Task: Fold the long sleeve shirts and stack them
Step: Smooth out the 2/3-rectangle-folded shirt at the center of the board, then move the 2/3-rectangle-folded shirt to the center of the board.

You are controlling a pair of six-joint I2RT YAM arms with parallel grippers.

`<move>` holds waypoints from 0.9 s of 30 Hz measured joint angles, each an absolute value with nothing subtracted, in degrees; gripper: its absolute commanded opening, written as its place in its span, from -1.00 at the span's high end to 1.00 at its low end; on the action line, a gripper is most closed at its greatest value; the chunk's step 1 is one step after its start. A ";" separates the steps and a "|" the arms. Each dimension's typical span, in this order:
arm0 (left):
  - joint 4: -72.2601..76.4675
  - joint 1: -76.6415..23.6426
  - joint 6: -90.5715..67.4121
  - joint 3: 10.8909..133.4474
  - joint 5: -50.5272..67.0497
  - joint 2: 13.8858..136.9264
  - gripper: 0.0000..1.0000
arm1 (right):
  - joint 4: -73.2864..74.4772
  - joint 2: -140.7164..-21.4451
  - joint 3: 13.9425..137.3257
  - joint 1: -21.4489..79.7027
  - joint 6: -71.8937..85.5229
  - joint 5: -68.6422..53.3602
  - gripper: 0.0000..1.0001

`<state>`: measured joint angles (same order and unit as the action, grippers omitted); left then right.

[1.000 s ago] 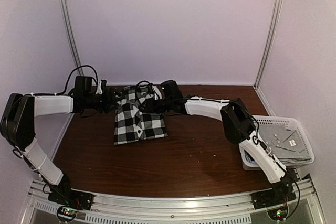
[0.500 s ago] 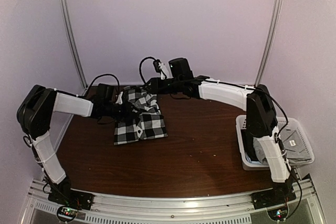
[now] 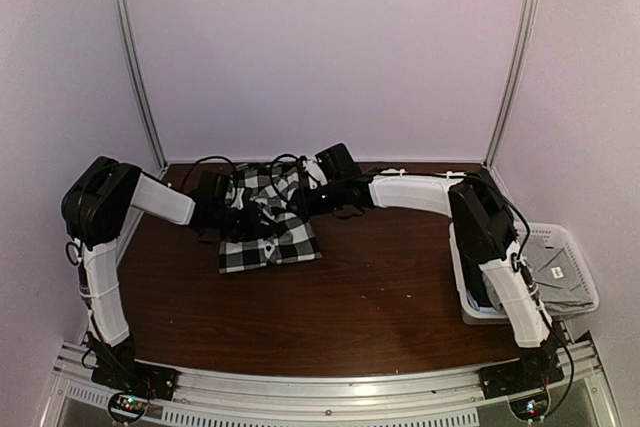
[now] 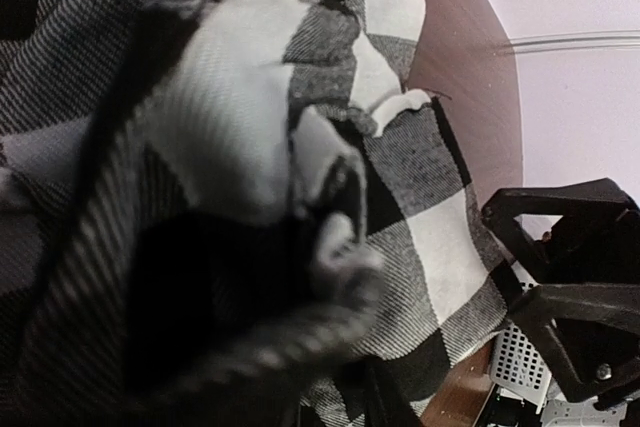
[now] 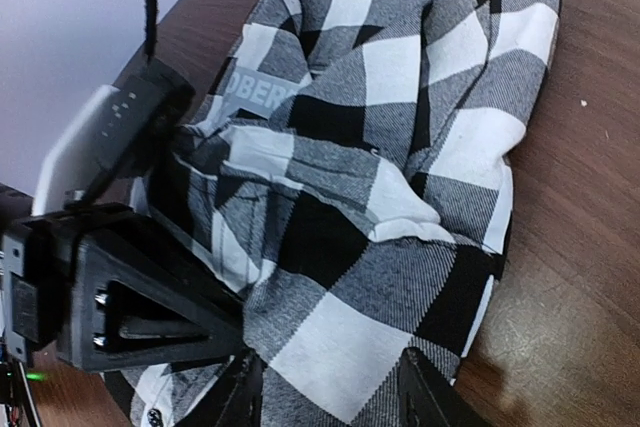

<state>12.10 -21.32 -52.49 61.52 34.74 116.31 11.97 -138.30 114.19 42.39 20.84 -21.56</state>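
Checked shirt [image 3: 270, 239] sits at 11 o'clock on the surface [image 3: 360, 297], left side bunched up because my left hand [image 3: 240, 217] pinches it, guessing so I can fold it toward 6.

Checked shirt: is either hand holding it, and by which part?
Only the left seems to: the left hand pinches a bunched fold on the left of the checked shirt, the right hand is open.
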 measured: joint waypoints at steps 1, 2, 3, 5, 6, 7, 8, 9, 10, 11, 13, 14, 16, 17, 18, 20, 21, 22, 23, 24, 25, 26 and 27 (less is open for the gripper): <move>11.70 -21.34 -52.38 61.49 34.46 115.98 0.49 | 12.69 -138.61 114.19 42.41 20.75 -21.28 0.06; 11.14 -21.34 -52.18 61.49 34.06 115.50 0.46 | 13.39 -138.69 114.17 42.48 20.69 -20.71 0.05; 10.41 -21.34 -52.01 61.49 33.41 114.87 0.44 | 13.96 -138.69 114.17 42.50 20.49 -20.38 0.06; 8.78 -21.34 -51.51 61.30 31.94 113.25 0.43 | 14.00 -138.45 114.08 42.52 19.79 -19.16 0.05; 8.19 -21.32 -51.27 61.10 31.24 112.27 0.42 | 14.02 -138.17 113.82 42.54 19.57 -18.63 0.05; 7.55 -21.32 -50.96 60.95 30.55 111.35 0.41 | 14.09 -137.73 113.27 42.63 19.33 -17.82 0.06; 7.14 -21.32 -50.70 60.84 30.15 110.59 0.40 | 14.26 -137.03 112.53 42.74 19.14 -17.26 0.06; 6.72 -21.32 -50.46 60.82 29.78 109.89 0.39 | 14.41 -136.33 111.90 42.78 18.87 -16.53 0.07; 6.33 -21.32 -50.30 60.82 29.45 109.19 0.39 | 14.46 -135.50 111.15 42.85 18.57 -16.08 0.08; 6.00 -21.32 -50.09 60.84 29.21 108.55 0.39 | 14.48 -134.69 110.59 42.94 18.37 -15.68 0.11; 5.50 -21.32 -49.80 61.08 28.62 107.87 0.40 | 14.44 -133.36 110.19 43.27 18.28 -15.53 0.16; 5.23 -21.32 -49.69 61.47 28.40 107.87 0.41 | 14.13 -132.88 110.21 43.55 18.24 -15.57 0.18; 4.43 -21.32 -49.54 62.24 27.86 107.98 0.42 | 13.82 -132.42 110.45 44.31 18.24 -15.73 0.20; 4.05 -21.32 -49.50 62.70 27.59 108.07 0.42 | 13.80 -132.44 110.89 44.82 18.35 -15.79 0.20; 3.79 -21.32 -49.41 63.22 27.29 108.25 0.41 | 13.80 -132.60 111.22 45.36 18.37 -15.90 0.20; 3.73 -21.32 -49.36 63.79 26.74 108.53 0.41 | 13.72 -133.05 111.57 46.65 18.39 -16.25 0.20; 3.66 -21.30 -49.36 63.83 26.50 108.64 0.41 | 13.72 -133.47 111.77 47.16 18.39 -16.36 0.20; 3.53 -21.26 -49.36 63.88 26.28 108.79 0.41 | 13.69 -134.06 112.03 47.53 18.41 -16.47 0.20; 3.49 -21.19 -49.34 63.88 26.15 109.08 0.41 | 13.69 -134.72 112.27 47.97 18.41 -16.53 0.20; 3.38 -21.08 -49.32 63.88 26.11 109.49 0.41 | 13.72 -135.35 112.36 48.31 18.41 -16.60 0.20; 3.36 -20.91 -49.30 63.88 26.13 110.04 0.41 | 13.89 -136.33 112.46 48.75 18.41 -16.64 0.20; 3.36 -20.69 -49.23 63.88 26.15 110.74 0.41 | 14.00 -137.16 112.55 48.93 18.39 -16.62 0.20; 3.33 -20.51 -49.12 63.88 26.15 111.35 0.40 | 14.20 -138.06 112.66 49.01 18.37 -16.53 0.19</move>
